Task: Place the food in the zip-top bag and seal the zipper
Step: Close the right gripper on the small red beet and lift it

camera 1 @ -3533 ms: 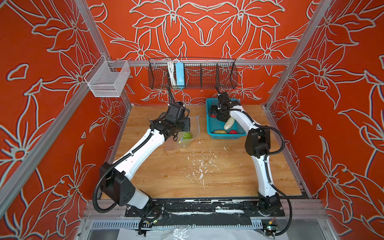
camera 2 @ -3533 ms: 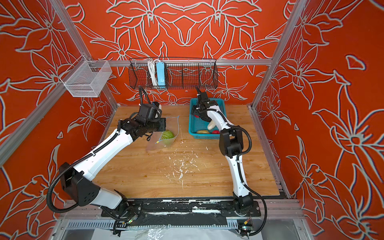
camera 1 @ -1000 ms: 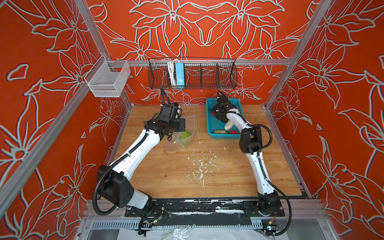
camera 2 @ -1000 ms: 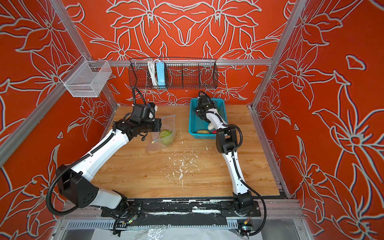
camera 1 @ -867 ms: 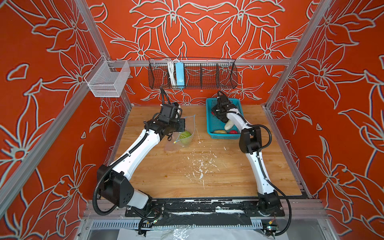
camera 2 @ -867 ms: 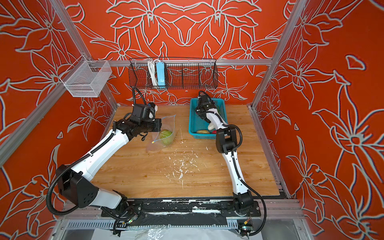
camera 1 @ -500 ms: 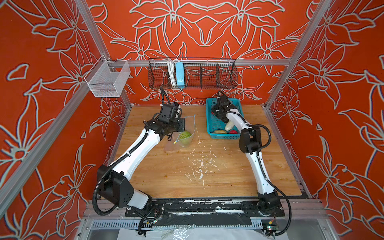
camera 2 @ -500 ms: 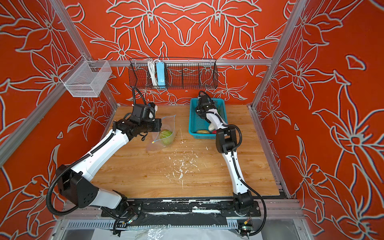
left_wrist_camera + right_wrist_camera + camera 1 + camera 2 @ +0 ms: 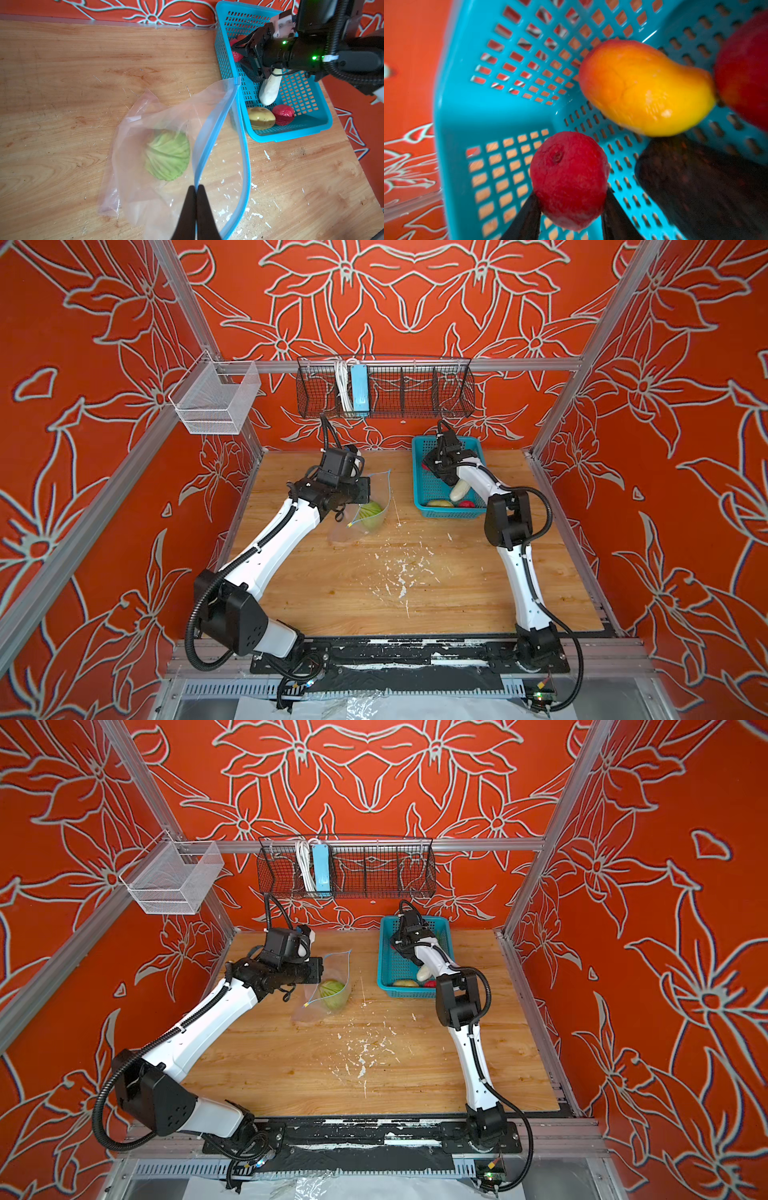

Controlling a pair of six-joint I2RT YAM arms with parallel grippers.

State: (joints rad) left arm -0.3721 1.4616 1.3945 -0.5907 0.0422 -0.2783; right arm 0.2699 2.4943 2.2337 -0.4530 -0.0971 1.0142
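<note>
The clear zip-top bag (image 9: 145, 124) lies on the wooden table with the green cabbage (image 9: 168, 154) inside; both top views show it (image 9: 347, 531) (image 9: 311, 1013). My left gripper (image 9: 196, 187) is shut on the blue zipper (image 9: 214, 128) edge and holds the mouth up and open. My right gripper (image 9: 572, 193) reaches into the teal basket (image 9: 492, 118) and is at a round red fruit (image 9: 569, 178). Beside it lie the mango (image 9: 645, 87) and the dark avocado (image 9: 695, 187). The white radish (image 9: 270, 89), a yellow-green fruit (image 9: 261, 118) and another round red fruit sit at the basket's near end.
The basket (image 9: 451, 514) stands at the back right of the table, close to the bag's mouth. A black wire rack with a light-blue power strip (image 9: 359, 387) hangs on the back wall, a white mesh bin (image 9: 216, 400) on the left rail. White flecks (image 9: 399, 568) dot the table's middle.
Since the earliest frames my right gripper has gone deeper into the basket's far end and my left gripper has shifted slightly left with the bag's edge. Over the last second only my right arm moves slightly.
</note>
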